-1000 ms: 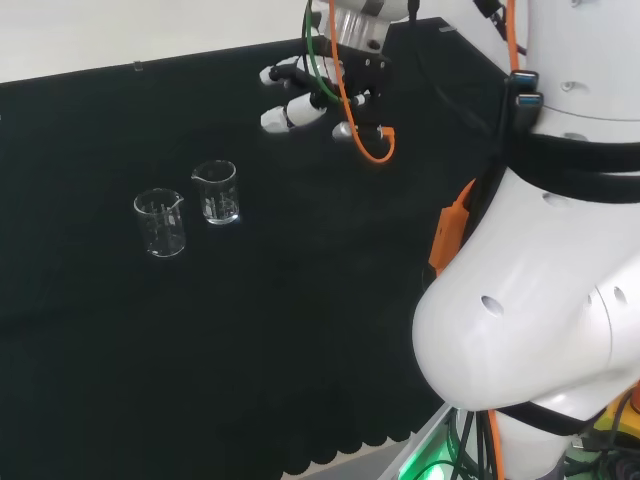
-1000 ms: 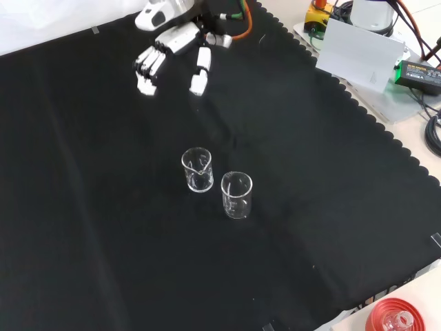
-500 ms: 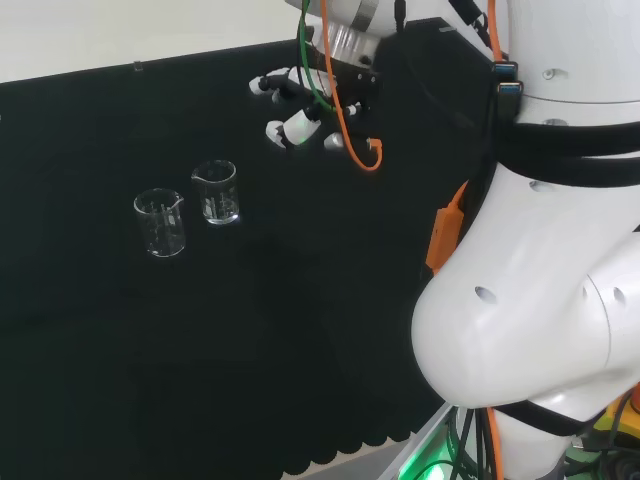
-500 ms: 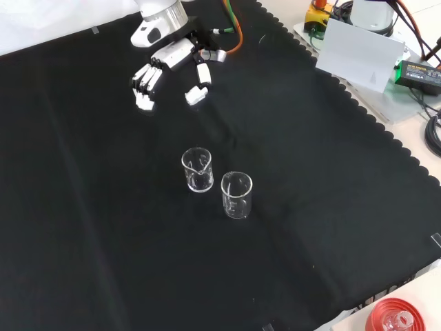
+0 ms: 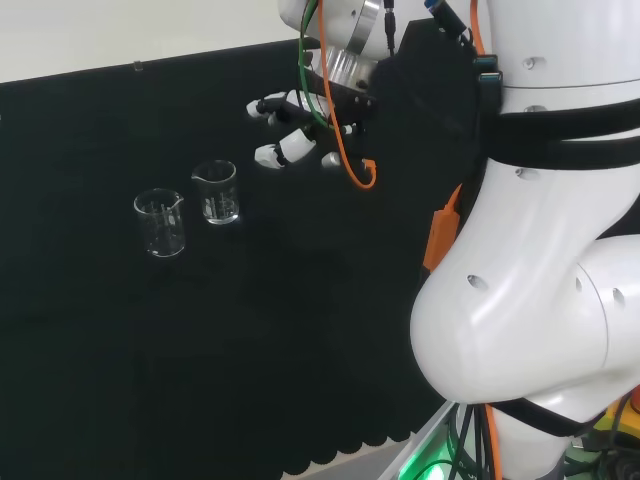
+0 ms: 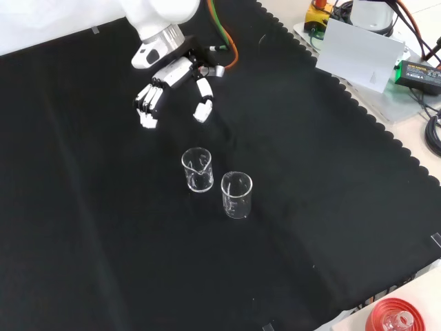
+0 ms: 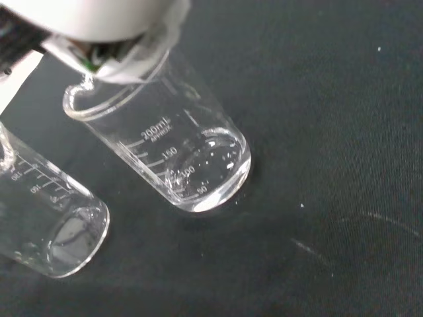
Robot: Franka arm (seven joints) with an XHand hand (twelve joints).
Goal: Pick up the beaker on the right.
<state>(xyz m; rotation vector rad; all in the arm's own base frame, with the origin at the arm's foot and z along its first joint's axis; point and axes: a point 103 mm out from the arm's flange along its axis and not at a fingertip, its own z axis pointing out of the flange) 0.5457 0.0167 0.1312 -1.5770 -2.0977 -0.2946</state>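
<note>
While upright on the cloth, the right-hand beaker (image 5: 217,192) stands near the hand (image 5: 290,125).

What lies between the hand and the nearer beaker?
Nothing: in the front view only bare black cloth separates the hand from the nearer beaker.

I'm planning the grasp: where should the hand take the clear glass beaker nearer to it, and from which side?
Grip the clear glass beaker round its mid wall, coming from the hand side. It stands upright, and the second clear beaker crowds its far side, so thumb and fingers fit across the free sides.
</note>
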